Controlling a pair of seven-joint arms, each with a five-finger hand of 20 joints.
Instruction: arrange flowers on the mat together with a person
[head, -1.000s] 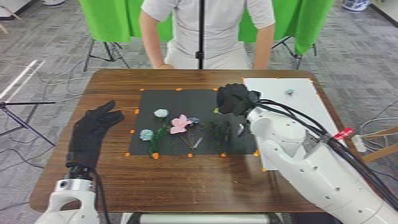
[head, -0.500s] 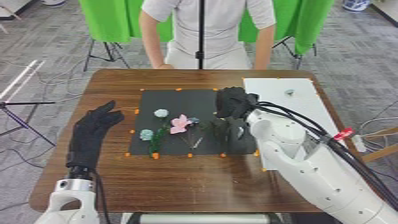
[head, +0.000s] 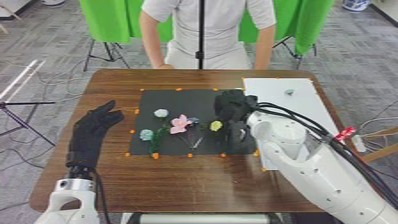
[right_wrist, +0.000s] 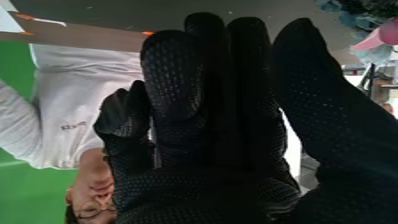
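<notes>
While my right hand (head: 234, 106) is over the black mat (head: 178, 97), its fingers are curled.
On the mat lie the yellow flower (head: 216, 126) and the pink flower (head: 180, 123); left of the mat, my left hand (head: 99, 119) has partly bent fingers.

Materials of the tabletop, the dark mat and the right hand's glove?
Table: likely wood or wood laminate, brown with visible grain, slight sheen. Mat: perhaps felt or card, matte dark grey. Right hand glove: black knit fabric, dotted texture.
</notes>
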